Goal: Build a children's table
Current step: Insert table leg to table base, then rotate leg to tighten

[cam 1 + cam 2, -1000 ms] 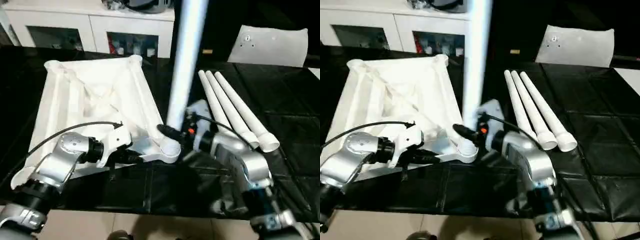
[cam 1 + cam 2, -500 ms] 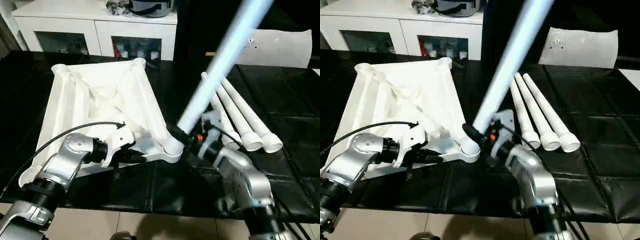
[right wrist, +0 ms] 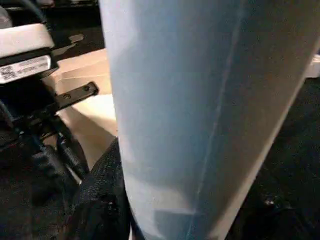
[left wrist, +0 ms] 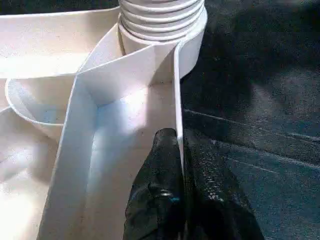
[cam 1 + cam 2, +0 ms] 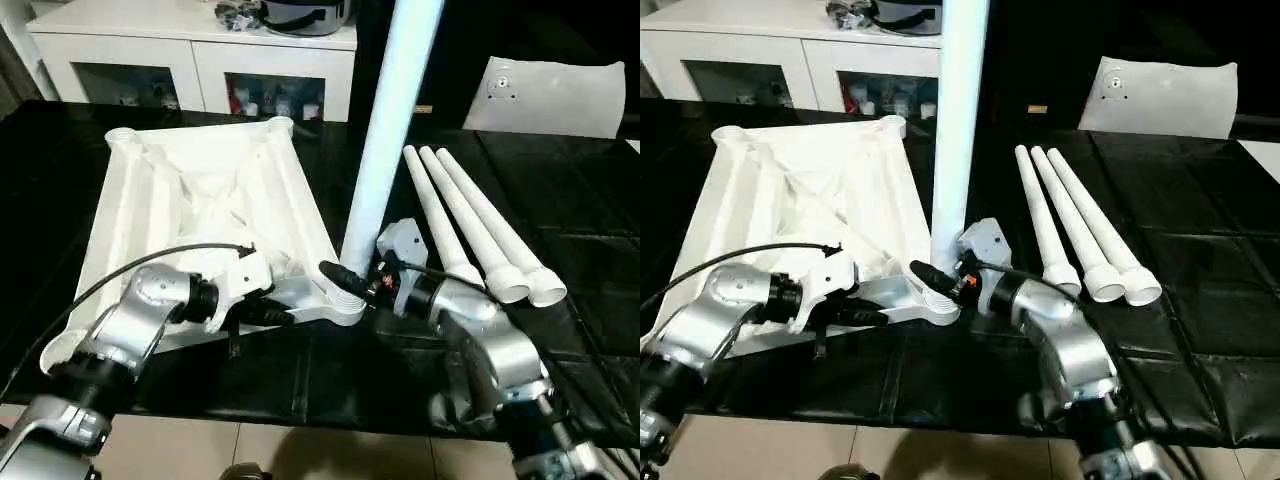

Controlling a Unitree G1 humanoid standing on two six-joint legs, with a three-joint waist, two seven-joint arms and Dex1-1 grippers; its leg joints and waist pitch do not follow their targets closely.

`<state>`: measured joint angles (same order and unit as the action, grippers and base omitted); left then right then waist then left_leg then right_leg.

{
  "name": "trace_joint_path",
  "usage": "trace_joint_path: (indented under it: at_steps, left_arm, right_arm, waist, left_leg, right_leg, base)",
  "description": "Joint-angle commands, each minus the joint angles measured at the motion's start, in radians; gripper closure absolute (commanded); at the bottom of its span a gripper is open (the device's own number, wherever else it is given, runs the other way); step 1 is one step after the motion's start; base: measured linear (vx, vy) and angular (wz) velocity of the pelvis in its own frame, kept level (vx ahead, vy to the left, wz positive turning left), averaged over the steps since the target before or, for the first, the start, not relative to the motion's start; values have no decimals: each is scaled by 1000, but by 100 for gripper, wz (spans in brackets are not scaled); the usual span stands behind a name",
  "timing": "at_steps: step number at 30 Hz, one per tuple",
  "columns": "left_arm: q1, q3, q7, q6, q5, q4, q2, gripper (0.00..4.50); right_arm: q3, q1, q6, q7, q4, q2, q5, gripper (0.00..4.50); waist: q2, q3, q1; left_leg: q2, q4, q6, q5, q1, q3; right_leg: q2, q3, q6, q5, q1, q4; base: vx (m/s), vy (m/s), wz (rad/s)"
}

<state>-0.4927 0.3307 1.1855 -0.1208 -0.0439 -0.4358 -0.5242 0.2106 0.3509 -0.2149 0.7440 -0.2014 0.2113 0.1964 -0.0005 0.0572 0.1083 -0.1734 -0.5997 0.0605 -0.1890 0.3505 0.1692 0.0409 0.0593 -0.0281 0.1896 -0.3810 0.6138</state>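
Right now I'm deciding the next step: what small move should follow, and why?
Probably twist the upright white tapered tube leg, gripped by the right gripper, deeper into the corner socket; thread rings show above it, and the left gripper pinches the white ribbed tabletop's rim.

Table top (image 5: 200, 190): white, ribbed underside. Legs: white; upright leg (image 5: 395, 110) tinted pale blue. Three loose legs (image 5: 470, 225) white. Tabletop (image 5: 560, 200) black, faint grid. Forearms silver; gripper fingers (image 4: 165, 200) black.
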Motion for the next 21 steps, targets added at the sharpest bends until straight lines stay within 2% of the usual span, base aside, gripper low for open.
trace_joint_path:
  at_steps: [1, 3, 5, 7, 8, 10, 15, 18, 19, 20, 21]
  left_arm:
    - [-81, -14, -3, 45, 16, -15, 1, 450]
    - [-105, -11, -3, 62, 24, -49, 8, 450]
    - [-144, -14, -9, 81, 32, -103, 20, 450]
    - [-173, -18, -25, 99, 41, -150, 26, 450]
    - [-185, -19, -38, 108, 48, -172, 27, 450]
    - [-195, -22, -44, 115, 51, -193, 28, 450]
    - [-194, -34, -54, 114, 49, -206, 29, 450]
    - [-132, -67, -61, 48, 9, -120, 26, 450]
    - [-113, -78, -73, 25, 1, -95, 27, 450]
    - [-64, -102, -107, -37, -20, -21, 31, 450]
    - [-47, -107, -118, -56, -22, 6, 32, 450]
  right_arm:
    - [69, -56, -55, 59, -60, 17, -20, 262]
    - [77, -69, -61, 74, -51, 19, -16, 262]
    - [90, -80, -64, 89, -29, 21, -11, 262]
    - [89, -82, -65, 82, -22, 13, -9, 262]
    - [86, -83, -61, 70, -23, 7, -11, 262]
    - [85, -84, -55, 60, -25, 2, -16, 262]
    - [78, -83, -41, 30, -36, -13, -28, 262]
    - [41, -56, -20, -47, -82, -47, -43, 262]
    - [29, -48, -13, -74, -95, -58, -48, 262]
    - [4, -30, -2, -124, -124, -79, -54, 262]
    - [-2, -25, 2, -138, -133, -85, -56, 262]
  waist:
    - [15, -56, -5]
    - [15, -56, -3]
    - [27, -58, 0]
    - [20, -59, -1]
    - [28, -60, 1]
    - [24, -59, -1]
    - [25, -55, -3]
    - [24, -56, -6]
    - [22, -54, -12]
    - [16, -54, -17]
    - [16, -54, -17]
  left_leg:
    - [-59, 84, 17, -309, -17, -28]
    - [-59, 84, 16, -304, -16, -28]
    - [-61, 85, 22, -309, -19, -29]
    - [-61, 87, 23, -308, -16, -29]
    - [-62, 86, 27, -313, -18, -31]
    - [-62, 87, 30, -324, -17, -31]
    - [-63, 89, 33, -348, -18, -33]
    - [-67, 90, 41, -358, -19, -35]
    - [-68, 93, 45, -365, -15, -38]
    - [-67, 94, 47, -368, -15, -38]
    - [-67, 94, 47, -368, -15, -38]
  right_leg:
    - [112, -62, -128, 426, 24, -100]
    - [112, -62, -125, 420, 25, -100]
    - [112, -60, -134, 389, 25, -98]
    - [113, -59, -144, 364, 29, -96]
    - [114, -59, -149, 358, 28, -92]
    - [117, -59, -149, 375, 30, -96]
    - [119, -58, -144, 428, 26, -101]
    - [125, -59, -145, 447, 24, -98]
    - [125, -57, -152, 448, 24, -98]
    - [122, -56, -152, 446, 25, -96]
    - [122, -56, -152, 446, 25, -96]
  base:
    - [0, 0, 0]
    - [0, 0, 0]
    - [0, 0, 0]
    - [0, 0, 0]
    - [0, 0, 0]
    - [0, 0, 0]
    - [0, 0, 0]
    - [0, 0, 0]
    - [0, 0, 0]
    - [0, 0, 0]
    - [0, 0, 0]
